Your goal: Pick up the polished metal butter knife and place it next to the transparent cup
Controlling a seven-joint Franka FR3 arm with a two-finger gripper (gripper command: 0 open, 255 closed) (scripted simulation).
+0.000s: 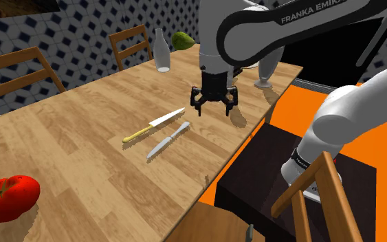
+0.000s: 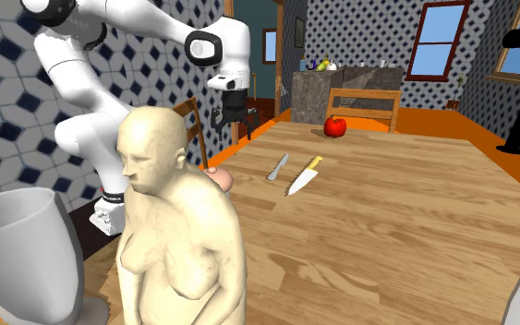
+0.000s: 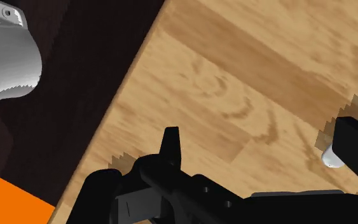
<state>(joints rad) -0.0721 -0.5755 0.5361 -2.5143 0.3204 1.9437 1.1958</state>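
Note:
The butter knife (image 1: 169, 139) is plain grey metal and lies flat on the wooden table (image 1: 82, 130), beside a yellow-handled kitchen knife (image 1: 154, 125). My gripper (image 1: 213, 104) hangs open above the table, a little off the two knives' tips on the shoulder view's right, touching nothing. From the second exterior view the butter knife (image 2: 278, 166) lies just beyond the gripper (image 2: 233, 117). In the wrist view the fingers (image 3: 170, 143) stand wide apart over bare wood, with a pale tip (image 3: 331, 156) beside the other finger. A pale stemmed cup (image 1: 264, 70) stands at the table's far corner.
A bottle (image 1: 161, 51) and a green fruit (image 1: 181, 40) stand at the table's back edge, a tomato (image 1: 6, 196) at its near left. A cream bust (image 2: 175, 222) and a large cup (image 2: 22, 249) stand close to the second exterior camera. Chairs (image 1: 131, 42) ring the table.

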